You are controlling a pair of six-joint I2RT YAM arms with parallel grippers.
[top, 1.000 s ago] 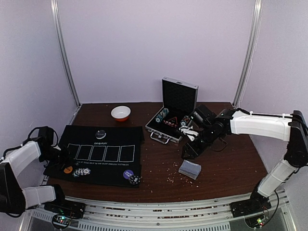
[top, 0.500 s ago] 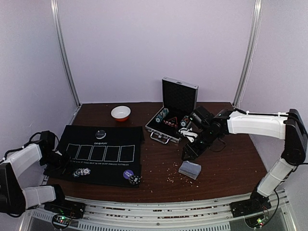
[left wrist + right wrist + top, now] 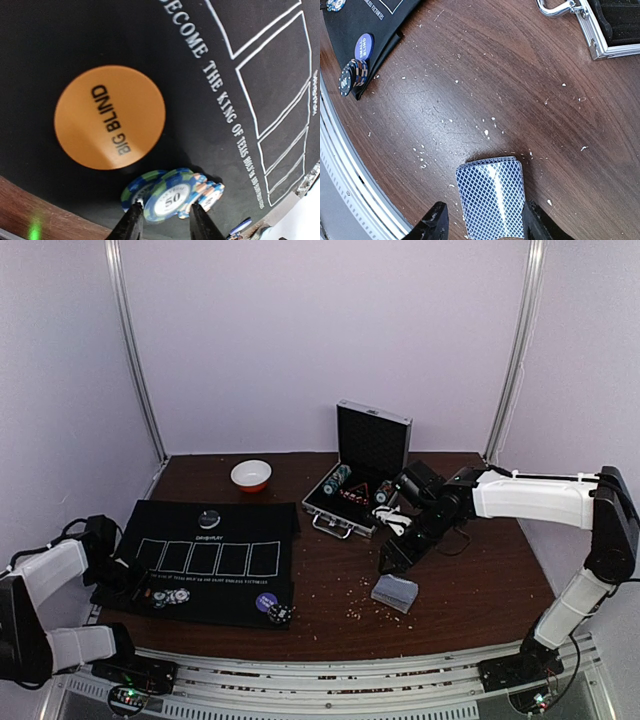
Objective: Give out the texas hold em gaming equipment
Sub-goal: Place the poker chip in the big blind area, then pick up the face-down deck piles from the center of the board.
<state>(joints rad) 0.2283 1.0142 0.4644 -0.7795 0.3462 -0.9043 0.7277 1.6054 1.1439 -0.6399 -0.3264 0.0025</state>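
cards [image 3: 491, 195] on tbl [image 3: 495, 75] under r tool [image 3: 485, 222], jaws apart; l tool [image 3: 165, 220] released, straddling chips [image 3: 172, 196]

We saw soft, even light from above with faint shadows; glare streaked the card deck [image 3: 492, 192], and the top view bowed at its edges.

Pale lilac walls [image 3: 320, 330], evenly lit; two silvery vertical metal poles [image 3: 135, 350]; dark brown wooden worktop [image 3: 470, 580], white-flecked; silvery near-edge rail [image 3: 330, 680].
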